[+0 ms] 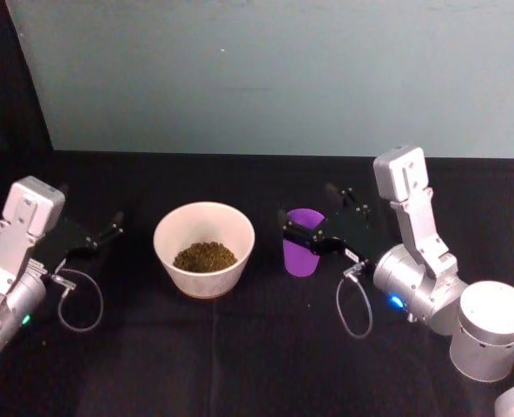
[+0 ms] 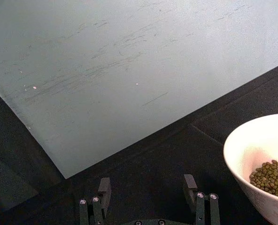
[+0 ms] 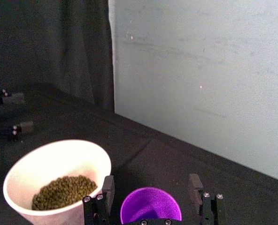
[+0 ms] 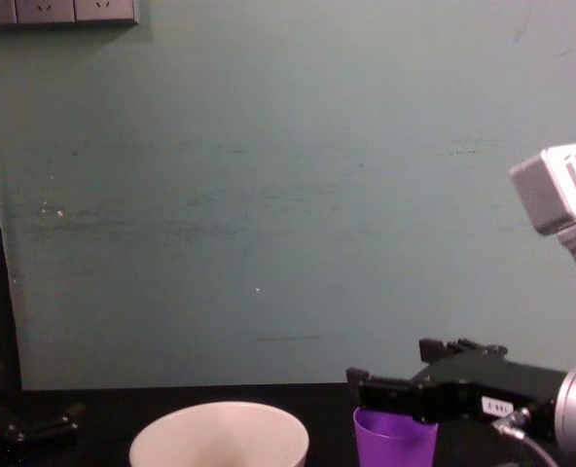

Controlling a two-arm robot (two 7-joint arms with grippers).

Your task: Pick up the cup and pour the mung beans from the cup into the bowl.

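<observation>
Right gripper (image 1: 305, 228) is seen spread around the cup (image 1: 303, 243), which stands upright just right of the bowl (image 1: 204, 248) already holding beans (image 1: 204, 256); cup could be toppled if clipped during withdrawal.

Scuffed teal wall (image 4: 269, 214) (outlets above), black tabletop (image 1: 266, 347).

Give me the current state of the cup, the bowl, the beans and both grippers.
cup: upright on the black table, right of the bowl, between the right gripper's open fingers; no beans visible inside.
bowl: upright, untouched.
mung beans: heaped in the bowl's bottom.
right gripper: open around the cup's rim, not clamped.
left gripper: open, empty, idle left of the bowl.
</observation>
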